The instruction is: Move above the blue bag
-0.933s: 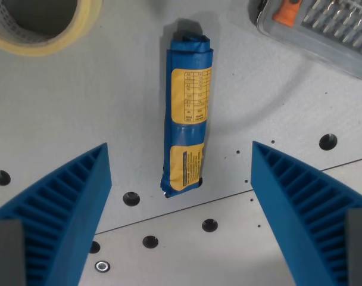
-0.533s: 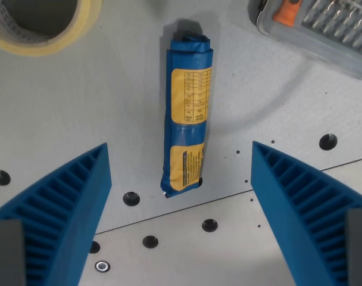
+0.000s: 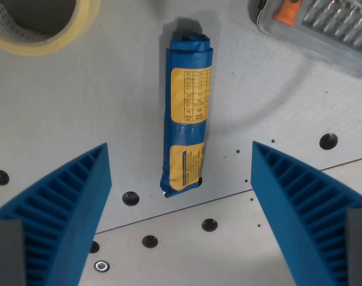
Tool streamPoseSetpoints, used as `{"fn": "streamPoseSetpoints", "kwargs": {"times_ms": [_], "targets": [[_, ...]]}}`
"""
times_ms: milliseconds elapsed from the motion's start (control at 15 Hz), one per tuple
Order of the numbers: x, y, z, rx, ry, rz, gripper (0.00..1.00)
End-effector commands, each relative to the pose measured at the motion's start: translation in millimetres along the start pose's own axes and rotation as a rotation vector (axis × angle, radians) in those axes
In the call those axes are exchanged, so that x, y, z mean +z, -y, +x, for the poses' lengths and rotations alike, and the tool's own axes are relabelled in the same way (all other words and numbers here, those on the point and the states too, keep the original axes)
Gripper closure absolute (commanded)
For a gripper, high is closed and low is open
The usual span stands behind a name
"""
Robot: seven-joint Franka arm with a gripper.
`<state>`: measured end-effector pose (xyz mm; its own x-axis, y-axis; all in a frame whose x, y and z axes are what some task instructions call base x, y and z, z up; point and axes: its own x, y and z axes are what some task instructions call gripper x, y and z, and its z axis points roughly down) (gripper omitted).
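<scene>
Between the two blue ribbed fingers (image 3: 56, 208) of the gripper (image 3: 181, 196), which stand spread wide with nothing held, lies the one blue bag (image 3: 186, 113). It is rolled into a long bundle that runs up and away from the gap, its near end level with the fingertips and touching neither of them. Two yellow printed labels show on the blue bag, one on its upper half and one on its lower half. It rests on a grey table (image 3: 80, 107) whose surface carries a scatter of small dark holes; seven show beside and below the blue bag's near end, and a thin seam crosses the plate just under that end. Up and toward the wrist view's left of the blue bag, well apart, is one roll of tape (image 3: 26, 30), cut by the frame. Up and toward the wrist view's right sits one clear bit case (image 3: 324, 30) with an orange part inside.
</scene>
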<state>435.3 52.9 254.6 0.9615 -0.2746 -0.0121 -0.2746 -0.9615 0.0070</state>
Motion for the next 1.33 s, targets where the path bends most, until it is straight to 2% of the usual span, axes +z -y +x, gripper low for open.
{"fn": "streamPoseSetpoints", "kwargs": {"times_ms": [67,600,1333], "targets": [[5.4,-0.4,-1.6,0.029,-0.024,0.010,0.00],[27.0,-1.5,-7.3,0.062,-0.065,0.024,0.00],[64.0,-1.5,-16.0,0.101,-0.054,0.026,0.00]]}}
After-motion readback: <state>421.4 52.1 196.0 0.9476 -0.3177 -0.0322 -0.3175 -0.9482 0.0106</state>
